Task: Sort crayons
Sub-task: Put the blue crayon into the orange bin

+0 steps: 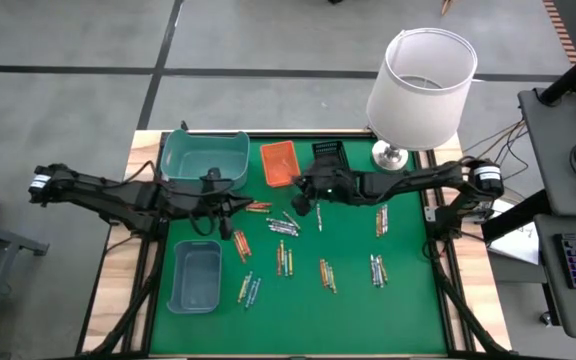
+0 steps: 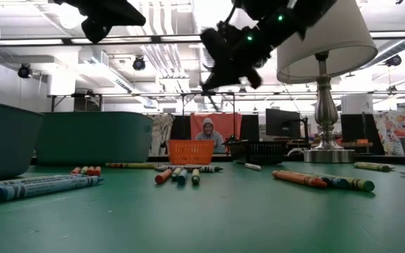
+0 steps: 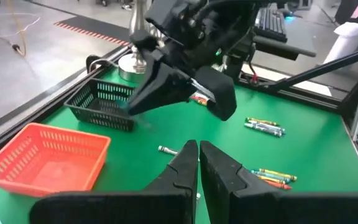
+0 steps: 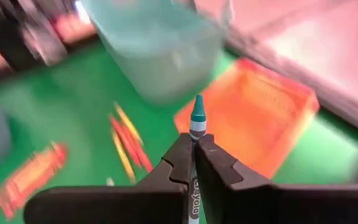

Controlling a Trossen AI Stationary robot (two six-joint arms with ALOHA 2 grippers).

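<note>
High view first, biggest things down: a white lamp (image 1: 420,85) stands at the far edge of the green table (image 1: 408,320), with two teal bins (image 1: 204,158), an orange tray (image 1: 279,163) and a black basket (image 1: 329,155) on the mat, and loose crayons (image 1: 281,226) scattered in small clusters across the middle.

Both arms reach toward the mat's centre. The right gripper (image 4: 193,149) hangs above the table with its jaws pinched on a single teal crayon (image 4: 197,118), the tip poking out just beyond the fingertips and the wrapped shaft running back between them. Ahead of those jaws and below lies the orange tray; a teal bin sits further beyond, and red and yellow crayons lie off to one side on the mat.

The left gripper (image 3: 198,152) has its jaws pressed together on nothing. Just past its tips lies a lone silvery crayon on the green, and the right arm's gripper hangs well beyond and above.

Handling, as I judge it: these sticks are very light and stiff but brittle wax, likely to snap under a hard squeeze. The paper sleeve gives decent friction, while the round body can roll or pivot. A mid-length pinch across the wrapper would hold steadier than one near the tapered tip.
</note>
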